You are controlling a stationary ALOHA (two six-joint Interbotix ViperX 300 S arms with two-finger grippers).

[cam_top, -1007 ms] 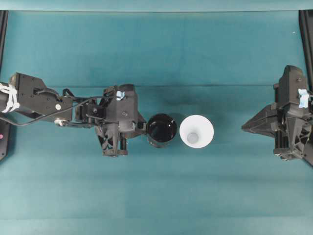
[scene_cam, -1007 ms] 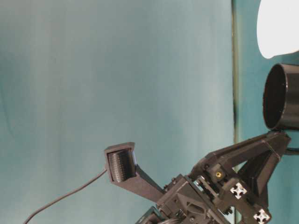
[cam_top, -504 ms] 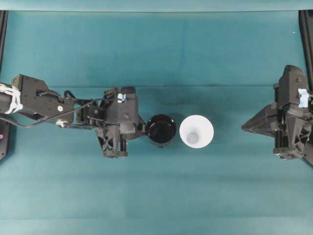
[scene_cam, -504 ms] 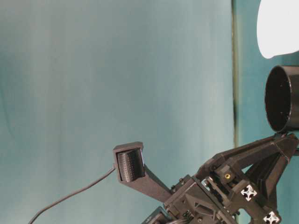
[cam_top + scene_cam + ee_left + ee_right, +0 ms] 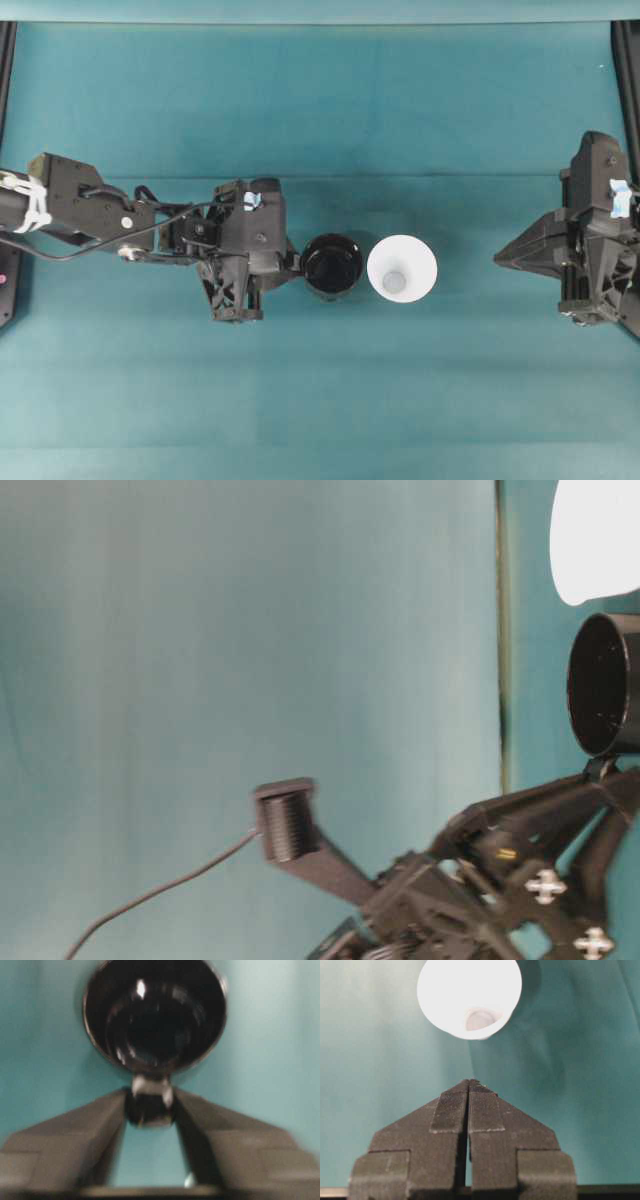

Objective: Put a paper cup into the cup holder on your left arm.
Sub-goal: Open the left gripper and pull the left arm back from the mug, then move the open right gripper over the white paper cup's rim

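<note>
The cup holder (image 5: 332,266) is a glossy black mug standing upright mid-table, its dark inside seen from the left wrist (image 5: 155,1015). Its small handle (image 5: 150,1105) sits between the fingertips of my left gripper (image 5: 150,1102), which press it from both sides; this view is blurred. From overhead the left gripper (image 5: 292,270) meets the holder's left side. The white paper cup (image 5: 401,268) stands just right of the holder, apart from it and mouth up. My right gripper (image 5: 500,260) rests far right, shut and empty (image 5: 469,1082), pointing at the paper cup (image 5: 469,997).
A teal cloth covers the table (image 5: 320,400). Black rails run along the far left edge (image 5: 6,60) and far right edge (image 5: 628,60). At table level the left wrist camera (image 5: 287,820) with its cable juts out below the holder (image 5: 603,685).
My left arm has lowered slightly, the holder staying in about the same place; its views are now motion-blurred. The right arm and the paper cup have not moved.
</note>
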